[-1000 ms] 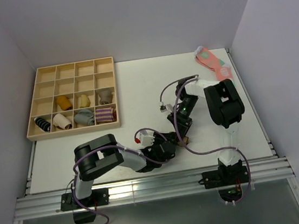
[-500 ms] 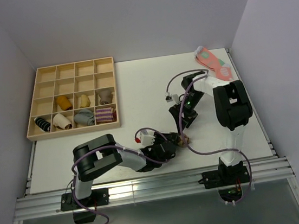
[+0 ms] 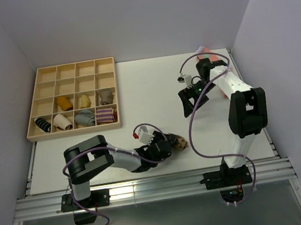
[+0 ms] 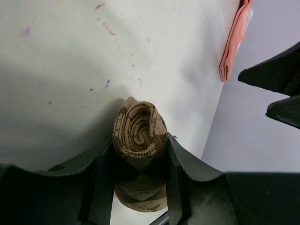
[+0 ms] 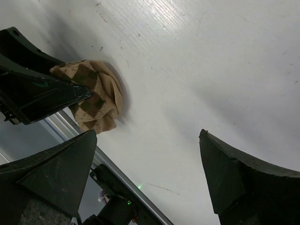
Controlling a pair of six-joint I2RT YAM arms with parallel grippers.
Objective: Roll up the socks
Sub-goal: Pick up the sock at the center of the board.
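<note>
The tan-brown argyle sock is a tight rolled bundle (image 4: 139, 136), its spiral end facing the left wrist camera. It lies low on the table near the front edge (image 3: 178, 142). My left gripper (image 3: 171, 144) is shut on the sock, one finger on each side of the roll. In the right wrist view the bundle (image 5: 93, 96) shows between the left fingers (image 5: 42, 91). My right gripper (image 3: 191, 103) is open and empty, raised over the table's right middle, well apart from the sock.
A wooden compartment tray (image 3: 51, 133) at the back left holds several rolled socks, including a purple-striped one (image 3: 105, 116). Pink socks with teal spots (image 3: 214, 61) lie at the back right corner, also in the left wrist view (image 4: 233, 42). The table's metal front rail (image 3: 149, 188) runs close in front of the sock.
My right gripper has let go and drawn back up and to the right, away from the sock. My left gripper stays shut on the roll and has shifted slightly.
</note>
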